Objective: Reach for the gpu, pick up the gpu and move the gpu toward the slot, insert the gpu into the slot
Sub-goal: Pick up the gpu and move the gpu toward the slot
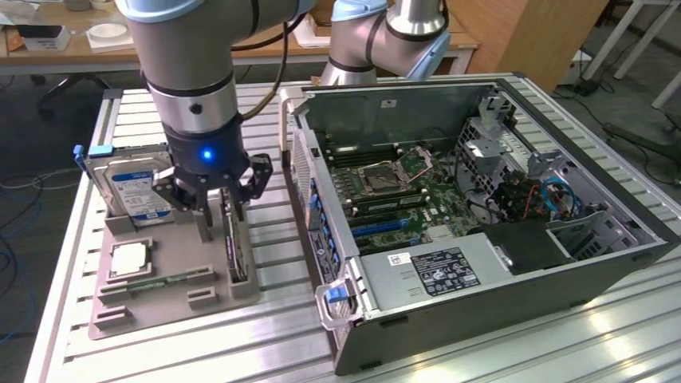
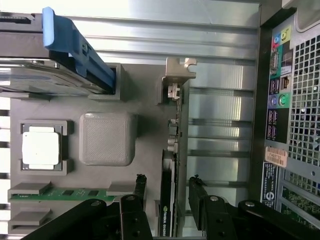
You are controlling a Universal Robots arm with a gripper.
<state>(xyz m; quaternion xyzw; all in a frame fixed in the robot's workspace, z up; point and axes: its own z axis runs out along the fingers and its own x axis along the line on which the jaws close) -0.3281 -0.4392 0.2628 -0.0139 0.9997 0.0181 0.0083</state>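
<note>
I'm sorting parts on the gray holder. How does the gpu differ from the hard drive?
The gpu is a thin dark card; the hard drive is thicker and silver, with a blue-white label. The gpu ends in a silvery bracket; the hard drive carries a blue handle. The gpu stands between the fingers of the open gripper; the hard drive stands apart from it. Both stand on edge in the gray holder.

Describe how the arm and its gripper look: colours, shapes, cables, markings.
The arm is a thick silver-grey tube with pale blue joint caps; a black cable hangs beside it. Its dark wrist collar bears a small glowing blue light. The gripper is black, with jointed linkage fingers pinned by silvery round bolts.
</note>
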